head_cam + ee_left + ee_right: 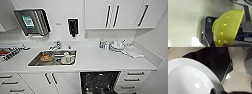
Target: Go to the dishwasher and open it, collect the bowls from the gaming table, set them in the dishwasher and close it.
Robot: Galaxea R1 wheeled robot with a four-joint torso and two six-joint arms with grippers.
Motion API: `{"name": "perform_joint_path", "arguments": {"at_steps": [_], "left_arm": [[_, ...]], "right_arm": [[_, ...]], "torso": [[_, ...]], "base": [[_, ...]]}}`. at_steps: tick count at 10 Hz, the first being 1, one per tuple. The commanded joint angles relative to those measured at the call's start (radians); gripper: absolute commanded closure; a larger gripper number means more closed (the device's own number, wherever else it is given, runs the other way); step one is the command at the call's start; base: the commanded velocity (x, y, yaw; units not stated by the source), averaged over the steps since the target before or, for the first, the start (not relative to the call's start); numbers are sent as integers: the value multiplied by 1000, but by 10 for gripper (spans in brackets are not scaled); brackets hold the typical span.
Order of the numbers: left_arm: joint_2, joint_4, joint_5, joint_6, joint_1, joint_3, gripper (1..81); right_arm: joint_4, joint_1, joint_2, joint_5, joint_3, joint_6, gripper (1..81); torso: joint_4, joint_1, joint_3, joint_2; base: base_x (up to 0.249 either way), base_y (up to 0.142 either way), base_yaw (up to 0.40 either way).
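The dishwasher [99,82] stands open under the white counter [100,61], showing a dark interior with wire racks. In the left wrist view a yellow-green bowl [228,27] with small holes hangs above a pale speckled floor, and my left gripper [223,44] is shut on its rim. In the right wrist view a glossy white bowl [189,79] hangs over the floor, with my right gripper [216,92] shut on its edge. The gaming table is out of view.
A steel sink [53,58] left of the dishwasher holds dishes, with a tap [56,45] behind it. Stacked plates [117,46] and a cloth [132,52] lie on the counter's right. Wall cabinets [112,13] hang above; drawers [135,80] flank the dishwasher.
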Motion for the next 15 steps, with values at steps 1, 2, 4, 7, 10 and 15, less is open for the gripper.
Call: {"name": "perform_joint_path", "arguments": {"at_steps": [1, 2, 4, 7, 10, 15], "left_arm": [[-105, 1, 36, -11, -126, 74, 811], [-137, 1, 37, -15, -161, 122, 811], [-200, 1, 92, -29, -239, 238, 811], [-255, 7, 260, -29, -360, 402, 811], [-310, -1, 401, -29, -505, 534, 811], [-315, -7, 708, -29, -761, 746, 811]], "right_arm": [[-16, 19, -23, -68, 21, -2, 811], [-16, 21, -23, -68, 23, -2, 811], [-18, 21, -23, -68, 27, -2, 811], [-18, 24, -23, -68, 32, -2, 811], [-18, 30, -23, -67, 36, -2, 811], [-18, 31, -24, -68, 41, -7, 811]], "torso": [[0, 0, 0, 0], [0, 0, 0, 0], [0, 0, -74, 0], [0, 0, -147, 0], [0, 1, -248, 1], [0, 2, -298, 2]], "base": [[0, 0, 0], [0, 0, 0], [0, 0, 0], [0, 0, 0], [0, 0, 0], [0, 0, 0]]}}
